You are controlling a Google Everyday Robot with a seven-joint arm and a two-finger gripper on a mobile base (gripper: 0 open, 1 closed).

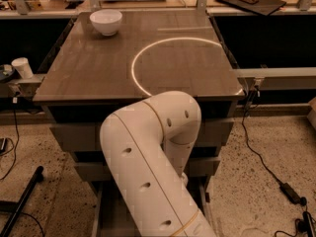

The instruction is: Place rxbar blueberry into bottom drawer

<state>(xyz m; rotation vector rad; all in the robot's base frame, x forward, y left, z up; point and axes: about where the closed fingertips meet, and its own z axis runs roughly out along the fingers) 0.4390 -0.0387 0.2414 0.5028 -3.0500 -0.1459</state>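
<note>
My white arm (pixel 148 167) bends down in front of the grey-beige cabinet and fills the lower middle of the camera view. My gripper is hidden behind the arm, low down by the drawers. The bottom drawer (pixel 109 212) stands pulled out at floor level; only its left side and a strip on the right show past the arm. The two upper drawers (pixel 74 137) are closed. The rxbar blueberry is hidden or out of view.
A white bowl (pixel 105 21) sits at the back left of the brown tabletop (pixel 98 68). A white cup (pixel 22 67) stands on a ledge at the left. A black stand leg (pixel 22 196) and cables with a power brick (pixel 291 192) lie on the floor.
</note>
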